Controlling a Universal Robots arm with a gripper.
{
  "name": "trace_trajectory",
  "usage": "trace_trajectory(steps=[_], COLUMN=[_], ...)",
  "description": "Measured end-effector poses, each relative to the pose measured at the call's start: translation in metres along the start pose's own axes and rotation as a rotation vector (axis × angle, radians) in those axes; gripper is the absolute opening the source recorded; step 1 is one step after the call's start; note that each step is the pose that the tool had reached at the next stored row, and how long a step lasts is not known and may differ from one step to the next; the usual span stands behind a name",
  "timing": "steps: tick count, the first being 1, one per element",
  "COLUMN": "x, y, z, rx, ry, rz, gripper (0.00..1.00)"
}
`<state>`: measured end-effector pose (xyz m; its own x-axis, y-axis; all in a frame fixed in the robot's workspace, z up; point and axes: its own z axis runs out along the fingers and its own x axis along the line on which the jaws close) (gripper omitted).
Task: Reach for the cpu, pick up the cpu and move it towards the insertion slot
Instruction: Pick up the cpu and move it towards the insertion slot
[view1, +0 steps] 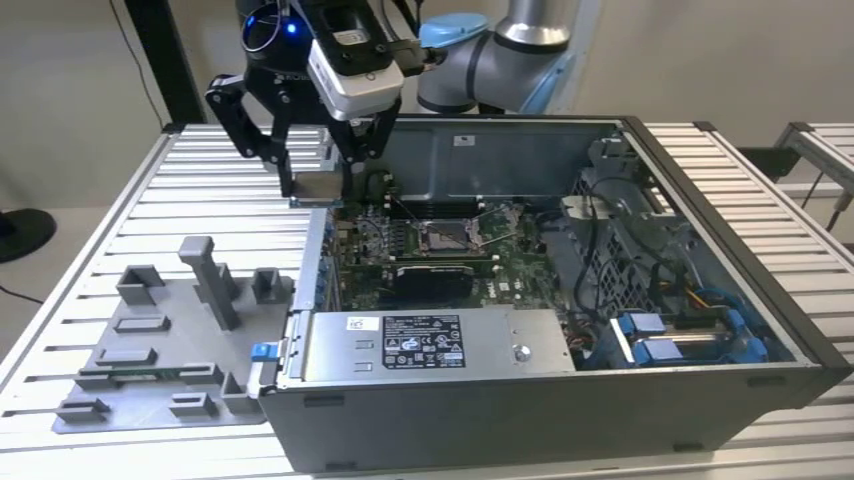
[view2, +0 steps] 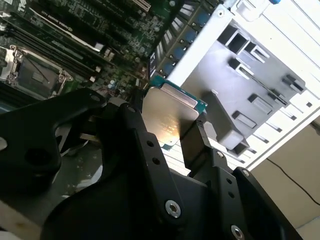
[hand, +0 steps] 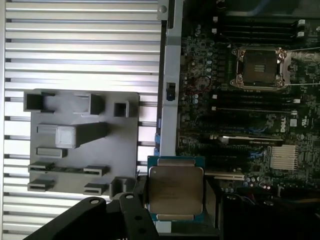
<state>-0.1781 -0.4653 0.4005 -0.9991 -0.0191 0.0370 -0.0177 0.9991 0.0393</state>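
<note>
Gripper (view1: 318, 185): pointing down, fingers pinching the cpu (view1: 318, 187) level above the computer case (view1: 747, 300) wall edge. Insertion slot (view1: 445, 237): apart on the motherboard (view1: 514, 262), inside the case

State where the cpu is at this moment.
The cpu is held in the pincer, in the air above the computer case's wall on the exterior view's left, short of the insertion slot; both wrist views show it clamped.

Exterior view looks down from afar; both wrist views share the motherboard (hand: 240, 100).
</note>
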Motion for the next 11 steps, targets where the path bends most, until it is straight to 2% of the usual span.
trace_trajectory(steps=[11], x=[-0.0156], y=[-0.0003], z=[-0.0006], rx=[0.0000], ry=[0.0003], rz=[0.000], gripper=[0.00])
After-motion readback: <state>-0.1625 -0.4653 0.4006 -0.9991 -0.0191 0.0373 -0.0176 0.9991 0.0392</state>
